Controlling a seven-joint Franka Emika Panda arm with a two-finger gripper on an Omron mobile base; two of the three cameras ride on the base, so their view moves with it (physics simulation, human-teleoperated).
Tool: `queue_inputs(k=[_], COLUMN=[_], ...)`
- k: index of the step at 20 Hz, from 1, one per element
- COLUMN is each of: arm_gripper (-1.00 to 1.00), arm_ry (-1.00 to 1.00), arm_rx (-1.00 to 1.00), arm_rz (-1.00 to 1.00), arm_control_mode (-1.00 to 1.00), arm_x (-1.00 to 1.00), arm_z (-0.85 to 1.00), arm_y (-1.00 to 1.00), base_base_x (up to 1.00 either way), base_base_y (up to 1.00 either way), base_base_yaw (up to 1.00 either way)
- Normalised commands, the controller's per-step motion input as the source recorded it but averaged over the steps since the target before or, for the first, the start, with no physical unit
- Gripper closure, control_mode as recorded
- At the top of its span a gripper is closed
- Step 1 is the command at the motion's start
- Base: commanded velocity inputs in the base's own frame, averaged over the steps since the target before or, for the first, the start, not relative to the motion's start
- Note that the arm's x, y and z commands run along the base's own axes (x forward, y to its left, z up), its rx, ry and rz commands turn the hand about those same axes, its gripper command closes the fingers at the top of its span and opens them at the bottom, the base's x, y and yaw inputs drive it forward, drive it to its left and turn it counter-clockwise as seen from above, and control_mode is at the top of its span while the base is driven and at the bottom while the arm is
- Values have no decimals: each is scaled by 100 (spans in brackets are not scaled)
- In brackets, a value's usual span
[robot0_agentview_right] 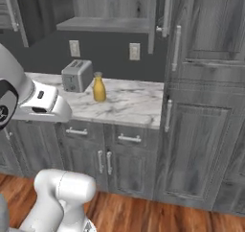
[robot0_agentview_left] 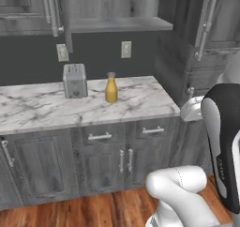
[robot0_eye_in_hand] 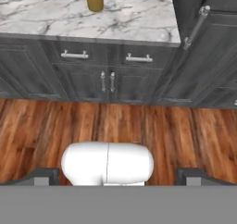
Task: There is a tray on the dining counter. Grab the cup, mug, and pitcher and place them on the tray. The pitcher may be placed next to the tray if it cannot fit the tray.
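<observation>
Here, one pitcher (robot0_agentview_left: 111, 88) beside one toaster (robot0_agentview_left: 75, 80)

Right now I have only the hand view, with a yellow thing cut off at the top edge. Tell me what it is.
Observer: It is the pitcher, upright on the marble worktop, with a narrow neck and a darker top.
Operator: Name the grey thing to its left.
Observer: A toaster, standing apart from the pitcher.
Operator: Report what is above them.
Observer: An open cabinet hangs on the wall over the worktop.
</observation>
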Motion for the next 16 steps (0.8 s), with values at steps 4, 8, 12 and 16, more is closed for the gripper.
queue_inputs(k=[4, 8, 12, 16], arm_gripper=[-100, -100, -100, -100], arm_ry=[0, 0, 0, 0], arm_rx=[0, 0, 0, 0], arm_rz=[0, 0, 0, 0], arm_control_mode=[100, 100, 100, 100], arm_x=[0, 0, 0, 0], arm_z=[0, 0, 0, 0], arm_y=[0, 0, 0, 0], base_base_x=[59, 60, 59, 45], base_base_y=[41, 40, 46, -2], base_base_yaw=[-1, -1, -3, 0])
